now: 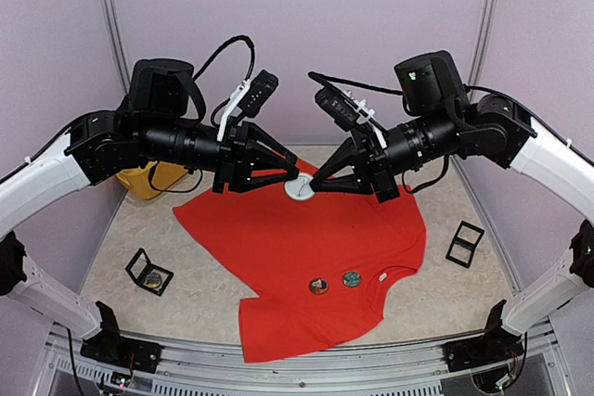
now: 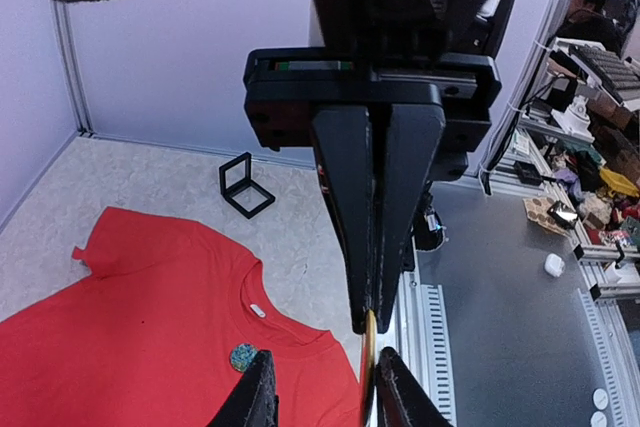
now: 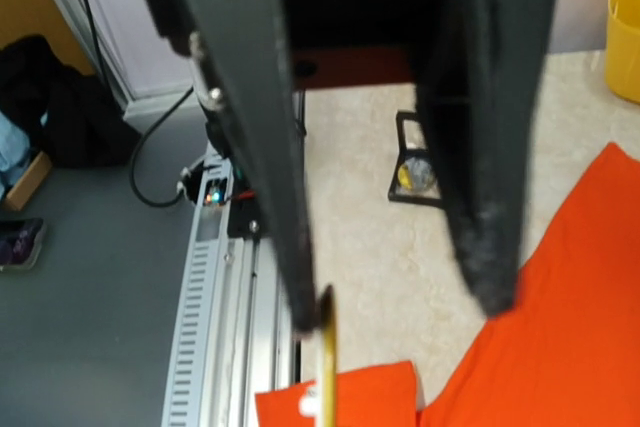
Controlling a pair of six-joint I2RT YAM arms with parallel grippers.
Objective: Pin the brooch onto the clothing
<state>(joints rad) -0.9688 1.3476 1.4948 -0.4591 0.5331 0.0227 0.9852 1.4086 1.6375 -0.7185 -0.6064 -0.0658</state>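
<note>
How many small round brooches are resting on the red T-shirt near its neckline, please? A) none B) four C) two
C: the top view shows a brownish brooch and a greenish brooch side by side on the red T-shirt, close to its neckline, and no others on the cloth.

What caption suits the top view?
Left gripper and right gripper meet at a brooch above the red T-shirt.

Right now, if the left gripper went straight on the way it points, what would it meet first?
The brooch pinched by the right gripper, which faces the left gripper's open jaws tip to tip, is likely the first contact, though the gap is unclear.
</note>
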